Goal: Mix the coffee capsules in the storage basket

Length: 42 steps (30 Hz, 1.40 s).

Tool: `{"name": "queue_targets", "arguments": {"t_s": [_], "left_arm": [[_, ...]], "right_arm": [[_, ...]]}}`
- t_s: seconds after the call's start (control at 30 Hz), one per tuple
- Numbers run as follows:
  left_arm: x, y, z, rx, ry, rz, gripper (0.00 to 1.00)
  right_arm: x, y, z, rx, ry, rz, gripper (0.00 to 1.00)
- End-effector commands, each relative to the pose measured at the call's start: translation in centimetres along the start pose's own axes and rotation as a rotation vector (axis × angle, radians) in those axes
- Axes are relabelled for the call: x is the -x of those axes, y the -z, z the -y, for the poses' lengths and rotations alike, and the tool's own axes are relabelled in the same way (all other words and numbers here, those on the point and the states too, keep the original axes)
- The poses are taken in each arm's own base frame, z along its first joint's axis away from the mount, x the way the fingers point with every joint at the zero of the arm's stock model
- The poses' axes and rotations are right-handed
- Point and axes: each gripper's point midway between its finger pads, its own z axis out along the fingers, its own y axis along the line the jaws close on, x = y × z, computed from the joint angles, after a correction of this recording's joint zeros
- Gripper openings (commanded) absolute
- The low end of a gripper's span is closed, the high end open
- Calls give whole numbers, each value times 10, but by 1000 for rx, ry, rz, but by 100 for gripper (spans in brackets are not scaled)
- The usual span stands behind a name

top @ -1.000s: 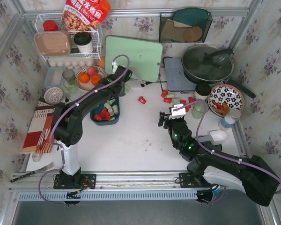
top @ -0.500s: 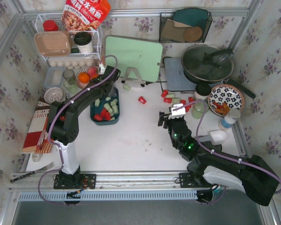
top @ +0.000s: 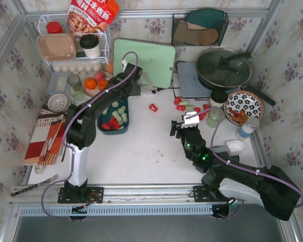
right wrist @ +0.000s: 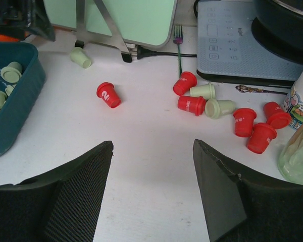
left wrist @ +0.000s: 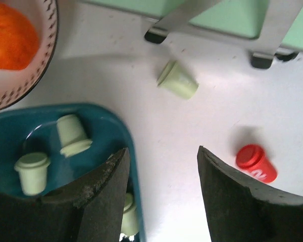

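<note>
Release seems done: left hand, now spread and empty, has swung off the basket toward a stray green capsule; right hand idles spread; reds still loose

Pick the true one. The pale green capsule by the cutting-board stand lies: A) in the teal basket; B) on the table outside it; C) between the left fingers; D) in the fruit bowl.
B: the pale green capsule lies on the white table, outside the storage basket.
</note>
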Motion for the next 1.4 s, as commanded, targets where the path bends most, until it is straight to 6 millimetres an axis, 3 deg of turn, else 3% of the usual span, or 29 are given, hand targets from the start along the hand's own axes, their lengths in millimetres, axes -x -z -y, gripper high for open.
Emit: {"name": "queue_targets", "arguments": {"t_s": [0.0,0.37,0.73,1.0,1.07,1.23,1.37], "left_arm": [[5,-20,25,-65,57,-12,59],[-1,-75,49,-82,172,-11,59],[-16,-111,26,102,191,-15,62],[-19,-115,16,154,192,-29,59],[-21,-115,16,149,176,-44,56],[-25,-114,19,125,158,-71,27],[-27,-113,21,109,155,-85,21]], "right_arm": [[6,-2,-1,-6,-19,16,72],[7,-1,0,-8,-20,19,72],[10,0,0,-2,-28,24,72],[11,1,-1,2,-30,27,72],[12,1,-1,2,-32,28,72],[12,1,-1,3,-33,27,72],[12,1,-1,4,-33,27,72]]}}
